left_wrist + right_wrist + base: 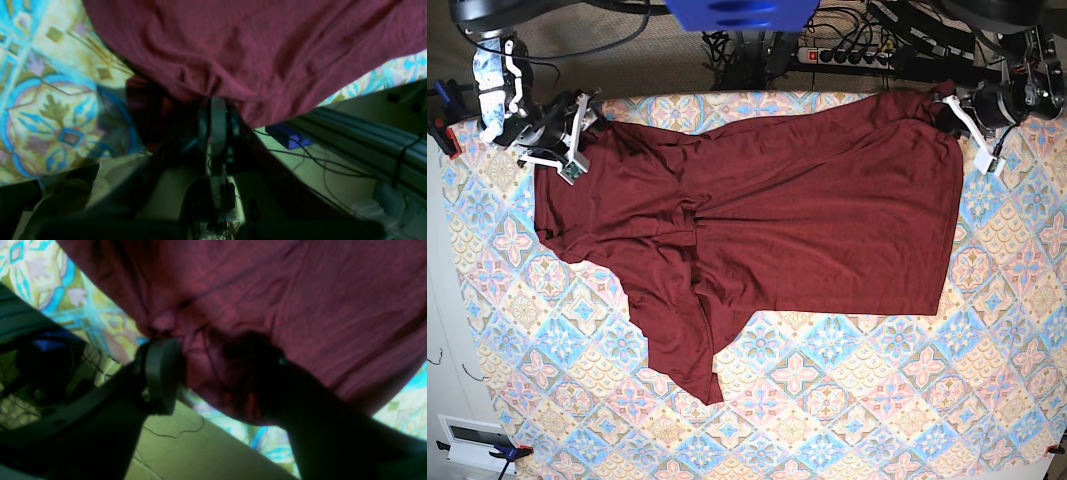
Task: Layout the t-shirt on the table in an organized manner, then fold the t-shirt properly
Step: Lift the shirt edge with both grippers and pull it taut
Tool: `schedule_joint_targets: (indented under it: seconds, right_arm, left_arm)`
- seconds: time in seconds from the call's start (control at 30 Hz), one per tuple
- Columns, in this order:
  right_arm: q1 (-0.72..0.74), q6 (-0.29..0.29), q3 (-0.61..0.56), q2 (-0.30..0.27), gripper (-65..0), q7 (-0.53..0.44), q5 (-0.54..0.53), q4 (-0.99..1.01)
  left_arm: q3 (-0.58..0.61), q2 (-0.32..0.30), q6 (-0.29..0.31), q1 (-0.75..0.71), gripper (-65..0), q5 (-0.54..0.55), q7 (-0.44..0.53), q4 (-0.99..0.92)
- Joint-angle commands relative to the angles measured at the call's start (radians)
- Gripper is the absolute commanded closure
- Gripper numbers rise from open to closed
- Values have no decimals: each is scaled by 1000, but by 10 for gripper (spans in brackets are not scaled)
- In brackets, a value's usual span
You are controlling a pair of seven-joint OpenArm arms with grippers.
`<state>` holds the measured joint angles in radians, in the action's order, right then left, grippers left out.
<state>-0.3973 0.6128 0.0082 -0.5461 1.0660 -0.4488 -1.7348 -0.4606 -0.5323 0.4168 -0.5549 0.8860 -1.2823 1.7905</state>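
You were mid-layout: the t-shirt [807, 215] lay spread across the far half of the table [847, 400], one sleeve crumpled toward the near edge. Left gripper [949, 110] was clamped on a far corner; right gripper [213, 370] gaped around cloth, unclosed. Next probably needed closing, then tensioning. Fingertips were dark, blurred.

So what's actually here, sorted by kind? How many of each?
Maroon long-sleeved t-shirt: 1
Table with a patterned tile cloth: 1
Robot pincers: 2, the left pincer shut on the t-shirt's corner, the right pincer open at the opposite corner
Power strip: 1
Total: 5
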Motion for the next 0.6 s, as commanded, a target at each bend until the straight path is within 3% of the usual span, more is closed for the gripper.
schedule_joint_targets:
  seconds: [0.0,0.03,0.17,0.57]
  right_arm:
    - [2,-11,5,-13,-314,20,57,6]
    - [2,-11,5,-13,-279,18,78,9]
    - [2,-11,6,-12,-10,13,130,3]
    - [-111,-6,14,-15,-7,15,130,-216]
  left_arm:
    - [-13,-19,4,0,0,12,10,16]
    - [-22,-19,4,0,0,14,10,18]
    - [-50,-18,9,0,0,15,10,18]
    - [-51,-70,21,-89,0,15,7,213]
